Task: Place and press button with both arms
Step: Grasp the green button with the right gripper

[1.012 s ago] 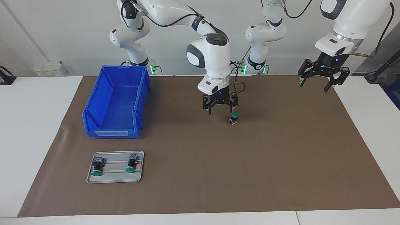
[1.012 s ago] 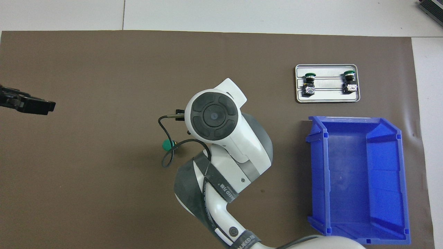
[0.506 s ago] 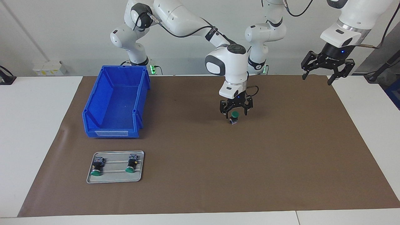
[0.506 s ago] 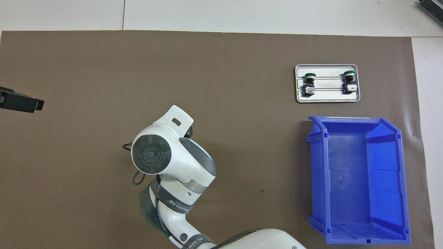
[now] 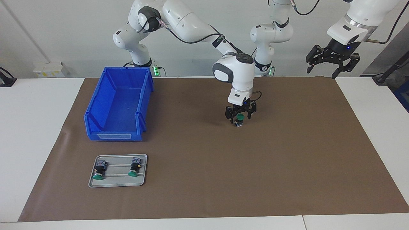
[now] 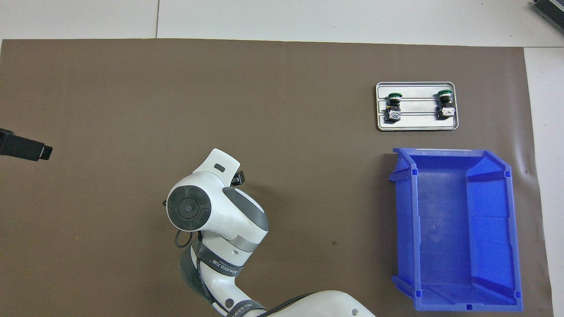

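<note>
The button [image 5: 239, 120] stands upright on the brown mat [image 5: 287, 153] near the table's middle, the right gripper [image 5: 240, 115] low around its green cap with fingers spread and not clamping, while the left gripper [image 5: 332, 60] waits raised, fingers spread and empty.

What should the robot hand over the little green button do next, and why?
Probably lower a little more and close its fingers around the button. The right hand sits right over the small green-capped push-button standing upright on the brown mat, its fingers spread around the cap. The left hand waits raised over the mat's edge.
</note>
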`<state>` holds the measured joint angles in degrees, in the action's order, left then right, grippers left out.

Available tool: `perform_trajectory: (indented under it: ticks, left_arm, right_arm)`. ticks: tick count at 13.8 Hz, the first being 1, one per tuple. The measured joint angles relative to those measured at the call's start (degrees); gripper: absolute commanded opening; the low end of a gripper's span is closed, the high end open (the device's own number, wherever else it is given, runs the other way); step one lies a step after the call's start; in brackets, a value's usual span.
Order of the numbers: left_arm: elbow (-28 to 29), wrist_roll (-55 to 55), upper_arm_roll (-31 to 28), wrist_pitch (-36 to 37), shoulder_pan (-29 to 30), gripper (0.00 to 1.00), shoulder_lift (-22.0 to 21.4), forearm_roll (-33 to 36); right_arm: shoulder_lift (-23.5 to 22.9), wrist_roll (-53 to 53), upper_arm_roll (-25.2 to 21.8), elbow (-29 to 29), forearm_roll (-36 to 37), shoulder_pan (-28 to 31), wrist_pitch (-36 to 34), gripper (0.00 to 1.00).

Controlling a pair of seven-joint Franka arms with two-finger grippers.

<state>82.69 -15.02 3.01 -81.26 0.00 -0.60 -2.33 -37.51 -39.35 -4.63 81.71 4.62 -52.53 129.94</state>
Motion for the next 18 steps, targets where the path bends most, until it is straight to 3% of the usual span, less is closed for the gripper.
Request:
perform_trajectory:
  ticks: [9,11,14,18]
  left_arm:
    - [0.0,2.7,-0.9,1.0,0.5,1.0,1.4,0.7]
    - [0.0,2.7,-1.2,1.0,0.9,1.0,1.4,0.7]
    - [0.0,4.2,-1.2,1.0,1.0,1.0,1.4,0.7]
    - [0.0,5.3,-1.2,1.0,1.0,1.0,1.4,0.9]
  right_arm:
    - [0.0,1.8,0.3,0.6,0.0,-0.2,1.5,0.98]
    - [0.0,1.8,0.3,0.9,0.1,-0.2,1.5,0.9]
    - [0.0,1.9,0.3,1.4,0.1,-0.3,1.7,0.7]
    - [0.0,1.9,0.3,1.4,0.1,-0.3,1.7,0.69]
